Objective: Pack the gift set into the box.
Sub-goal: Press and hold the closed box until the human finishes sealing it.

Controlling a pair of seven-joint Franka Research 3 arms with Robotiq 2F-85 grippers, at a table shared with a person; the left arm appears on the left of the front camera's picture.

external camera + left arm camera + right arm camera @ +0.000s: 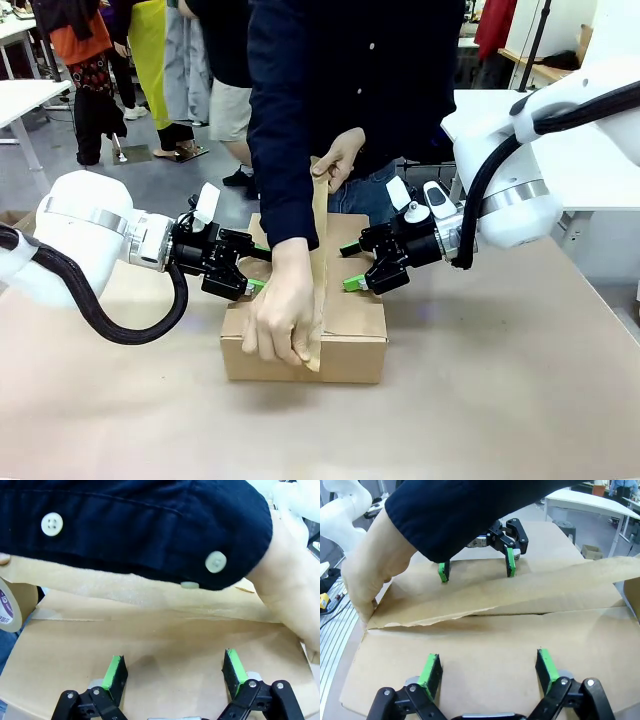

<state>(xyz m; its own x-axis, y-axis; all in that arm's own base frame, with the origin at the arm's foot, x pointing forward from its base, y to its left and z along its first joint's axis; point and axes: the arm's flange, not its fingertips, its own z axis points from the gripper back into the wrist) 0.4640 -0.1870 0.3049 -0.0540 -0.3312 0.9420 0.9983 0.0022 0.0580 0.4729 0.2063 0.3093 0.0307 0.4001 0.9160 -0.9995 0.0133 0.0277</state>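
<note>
Box: flaps closed; left gripper and right gripper, fingers apart, pin flaps while person's hand applies tape strip.

The white arms carried black cables, black end effectors with green pads; the person wore a navy buttoned sleeve.

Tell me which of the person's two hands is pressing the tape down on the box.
The lower hand, at the box's near edge, presses the brown tape onto the cardboard. The other hand is raised above the box, holding the strip taut.
</note>
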